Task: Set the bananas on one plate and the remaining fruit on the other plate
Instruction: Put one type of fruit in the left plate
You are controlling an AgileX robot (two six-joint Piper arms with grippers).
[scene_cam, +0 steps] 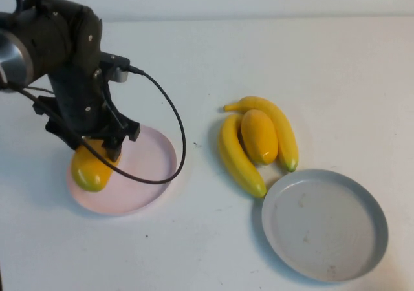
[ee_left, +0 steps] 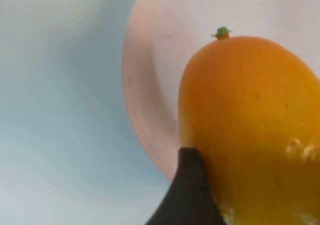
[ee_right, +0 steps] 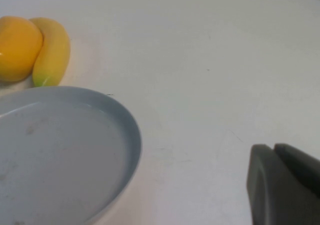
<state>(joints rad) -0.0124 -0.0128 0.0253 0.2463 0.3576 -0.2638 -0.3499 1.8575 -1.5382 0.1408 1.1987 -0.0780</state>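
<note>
**A:** Where is the left tool (scene_cam: pixel 97 150) right now?

**B:** It is over the left part of the pink plate (scene_cam: pixel 152 168), near the left side of the white tabletop (scene_cam: pixel 207 58). It is clamped on an orange-yellow mango (scene_cam: pixel 90 168). In the left wrist view one dark finger (ee_left: pixel 187 195) presses against the mango's skin, with the fruit's small green stem end pointing away over the plate's pale surface.

**A:** Is that mango on the plate?

**B:** It lies over the plate's left edge in the high view. Whether it touches the plate or hangs just above it, I cannot tell.

**A:** And the remaining fruit?

**B:** Right of centre there is a tight cluster. A second mango (scene_cam: pixel 259 136) sits between the two bananas, touching both. The left banana (scene_cam: pixel 238 156) curves along one side and the right banana (scene_cam: pixel 275 126) arches over the top and down the other side. All three rest on the tabletop, not on any plate.

**A:** The other plate?

**B:** The grey-blue plate (scene_cam: pixel 362 200) sits at the front right, just beside the lower tips of the bananas. Nothing lies in it.

**A:** What about the right tool (ee_right: pixel 282 185)?

**B:** Only a dark part of it shows in the right wrist view, above bare tabletop, near the grey-blue plate. It is closed.
</note>
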